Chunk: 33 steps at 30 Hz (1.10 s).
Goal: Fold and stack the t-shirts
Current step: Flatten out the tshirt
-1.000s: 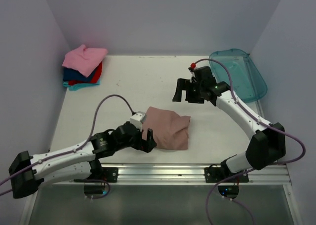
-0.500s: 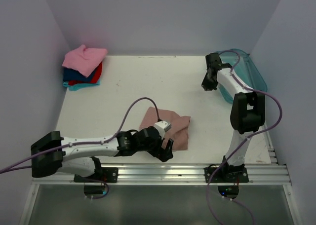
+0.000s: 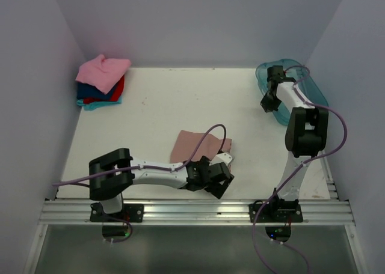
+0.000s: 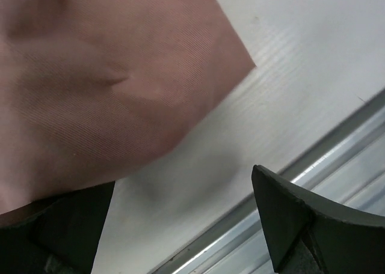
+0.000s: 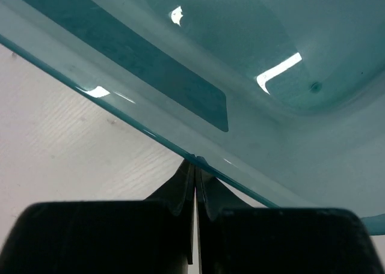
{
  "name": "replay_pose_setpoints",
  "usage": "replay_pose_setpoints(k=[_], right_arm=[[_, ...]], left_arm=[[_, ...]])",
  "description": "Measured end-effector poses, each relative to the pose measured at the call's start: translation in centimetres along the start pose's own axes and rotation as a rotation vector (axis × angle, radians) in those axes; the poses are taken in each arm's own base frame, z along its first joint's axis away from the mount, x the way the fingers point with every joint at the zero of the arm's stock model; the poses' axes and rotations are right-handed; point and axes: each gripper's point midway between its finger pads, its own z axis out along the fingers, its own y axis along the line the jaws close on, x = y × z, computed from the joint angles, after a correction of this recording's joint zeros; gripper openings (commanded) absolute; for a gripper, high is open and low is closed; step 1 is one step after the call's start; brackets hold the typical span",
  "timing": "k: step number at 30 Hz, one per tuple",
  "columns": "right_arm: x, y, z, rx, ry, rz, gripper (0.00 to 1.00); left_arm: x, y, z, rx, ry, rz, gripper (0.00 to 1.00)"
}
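Pink-brown tee (image 3: 194,146) is lying near; your left hand (image 3: 220,182) is hanging open at its right corner, right hand (image 3: 266,103) closed at tub (image 3: 319,100) rim.

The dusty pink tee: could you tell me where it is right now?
In the top view, the tee lies folded near the front edge of the table, about mid-width, with the open left gripper at its near right corner.

High above and behind the arm bases, looking down over the whole flat white table (image 3: 156,106). Left wrist: very close at the table's near edge, onto a folded dusty pink-brown cloth tee (image 4: 90,76). Right wrist: close at its far right corner, onto a translucent teal plastic tub (image 5: 252,51). Shared with the overhead view too.
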Motion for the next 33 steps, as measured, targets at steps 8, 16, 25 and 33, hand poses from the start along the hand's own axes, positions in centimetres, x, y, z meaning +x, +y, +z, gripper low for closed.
replay_pose_setpoints(k=[8, 16, 25, 33], right_arm=[[-0.7, -1.3, 1.0, -0.006, 0.019, 0.039, 0.0], [0.0, -0.4, 1.8, -0.054, 0.059, 0.037, 0.0], [0.2, 0.3, 2.3, -0.1, 0.06, 0.026, 0.0], [0.9, 0.9, 2.6, -0.147, 0.075, 0.014, 0.0]], left_arm=[[-2.7, 2.6, 0.0, -0.265, -0.06, 0.039, 0.98], [-3.4, 5.1, 1.4, -0.463, -0.097, 0.136, 0.0], [-4.3, 6.9, 0.6, -0.569, -0.148, 0.188, 0.0], [-11.6, 6.4, -11.8, -0.462, -0.353, 0.07, 0.0]])
